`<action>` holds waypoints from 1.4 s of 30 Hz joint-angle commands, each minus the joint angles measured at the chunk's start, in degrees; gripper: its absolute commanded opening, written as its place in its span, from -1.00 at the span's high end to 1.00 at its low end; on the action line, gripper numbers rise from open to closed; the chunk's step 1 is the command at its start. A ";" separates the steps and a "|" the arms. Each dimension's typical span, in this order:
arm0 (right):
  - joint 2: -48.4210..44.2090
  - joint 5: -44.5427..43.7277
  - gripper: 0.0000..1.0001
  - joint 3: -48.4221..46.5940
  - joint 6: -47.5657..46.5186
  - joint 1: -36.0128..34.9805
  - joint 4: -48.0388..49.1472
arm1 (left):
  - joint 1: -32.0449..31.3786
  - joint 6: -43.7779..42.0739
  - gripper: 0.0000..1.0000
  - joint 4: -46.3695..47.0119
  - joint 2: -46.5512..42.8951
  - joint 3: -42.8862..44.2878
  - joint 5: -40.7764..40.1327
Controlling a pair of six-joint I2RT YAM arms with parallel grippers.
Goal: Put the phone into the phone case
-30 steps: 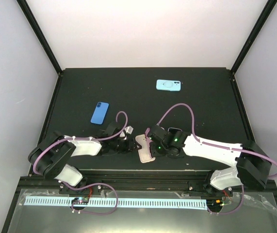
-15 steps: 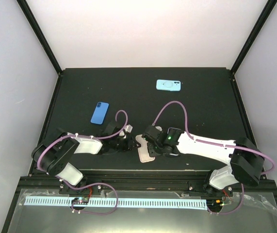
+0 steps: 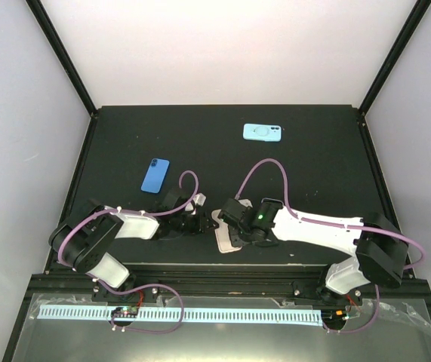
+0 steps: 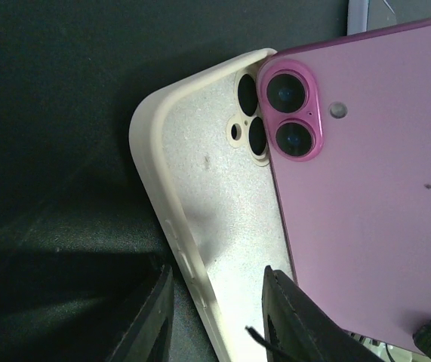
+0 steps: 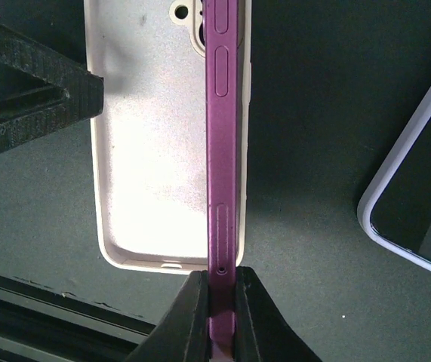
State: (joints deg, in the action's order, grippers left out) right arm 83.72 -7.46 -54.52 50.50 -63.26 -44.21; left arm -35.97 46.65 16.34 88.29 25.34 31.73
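At near table (image 3: 313, 173) edge, right tool (image 5: 215, 302) clamped on pink phone (image 5: 221, 113), held on edge over one wall of cream case (image 5: 155, 136); left tool (image 4: 215, 317) straddles opposite wall, pinch unclear. Insertion step; next likely needs phone laid flat, cameras to cutout

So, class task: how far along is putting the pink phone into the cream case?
Done: the right gripper holds the pink phone on edge along one long wall of the cream case. In hand: the left gripper straddles the opposite wall, seemingly steadying it. Left: tip the phone flat and press it in; it is not seated.
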 commanded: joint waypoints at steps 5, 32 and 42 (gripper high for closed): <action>3.19 -3.33 0.57 -2.45 0.62 -0.87 -0.62 | 0.34 -0.97 0.30 0.49 0.04 0.41 -0.13; 7.77 -0.87 0.47 -1.28 -0.97 -1.30 12.61 | 3.91 -3.20 0.30 -6.76 -7.29 -0.56 -2.33; 6.62 -0.56 0.31 0.64 -2.30 -1.33 15.38 | 4.12 -3.06 0.25 -8.75 -9.19 -0.78 -3.27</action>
State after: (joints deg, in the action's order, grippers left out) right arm 91.48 -6.59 -55.31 49.41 -64.58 -30.85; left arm -32.29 44.47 8.82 80.88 24.91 29.34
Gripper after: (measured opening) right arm 0.317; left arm 0.365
